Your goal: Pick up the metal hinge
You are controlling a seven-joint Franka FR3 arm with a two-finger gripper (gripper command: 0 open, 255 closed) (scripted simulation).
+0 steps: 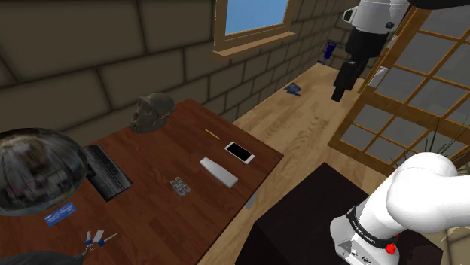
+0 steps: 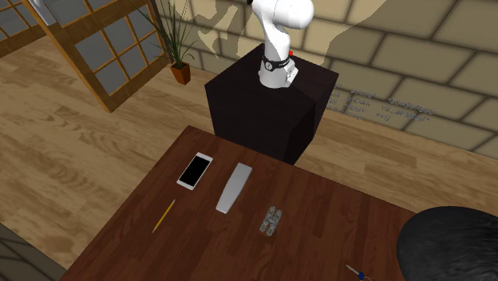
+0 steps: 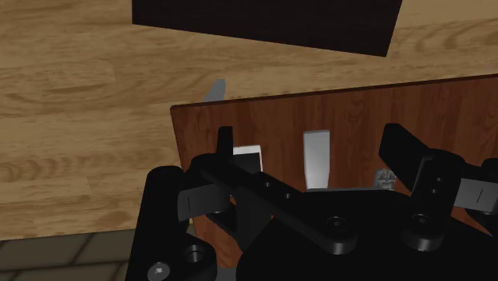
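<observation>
Shoulder view: metal hinge [image 1: 178,185] on brown table [image 1: 154,222], beside grey bar [image 1: 218,172].

Dim in the shoulder view, with the dark stone-block wall [image 1: 75,45] in gloom and the blue-paned, wood-framed window [image 1: 256,13] brightest. Brighter in the second exterior view: pale patches and mottled shade on the beige stone-block wall [image 2: 375,32]. Smeared reflections on the glossy grey dome [image 1: 34,173] at one end of the reddish-brown wooden table [image 1: 158,226].
</observation>
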